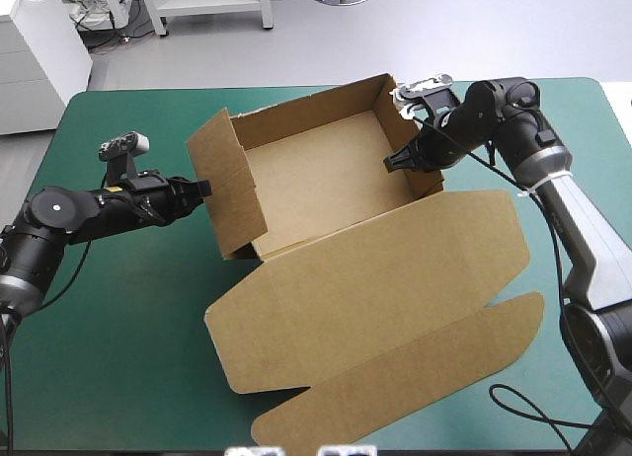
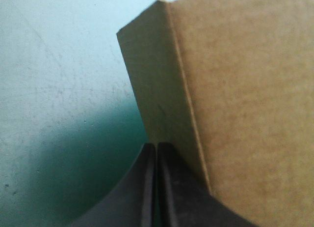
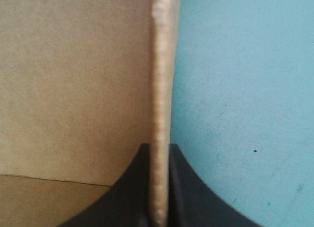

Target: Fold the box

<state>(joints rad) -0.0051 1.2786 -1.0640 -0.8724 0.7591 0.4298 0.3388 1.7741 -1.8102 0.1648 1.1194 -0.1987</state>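
Note:
The brown box [image 1: 316, 180] stands mid-table as an open tray with its walls raised. Its lid [image 1: 395, 278] lies flat toward the near edge, with a long flap at the front. My left gripper [image 1: 204, 188] is shut, its tip against the outside of the tray's left wall [image 1: 227, 180]. In the left wrist view the black fingers [image 2: 156, 147] meet in one arch at that wall's [image 2: 235, 89] folded corner, nothing between them. My right gripper [image 1: 390, 163] is shut on the tray's right wall. In the right wrist view that wall's top edge [image 3: 162, 65] runs between the fingers [image 3: 159, 151].
Bare teal-green cover [image 1: 128, 308] shows left of the lid and along the far edge. The lid's front flap [image 1: 415, 377] reaches close to the table's near edge. My right arm [image 1: 573, 209] runs along the table's right side.

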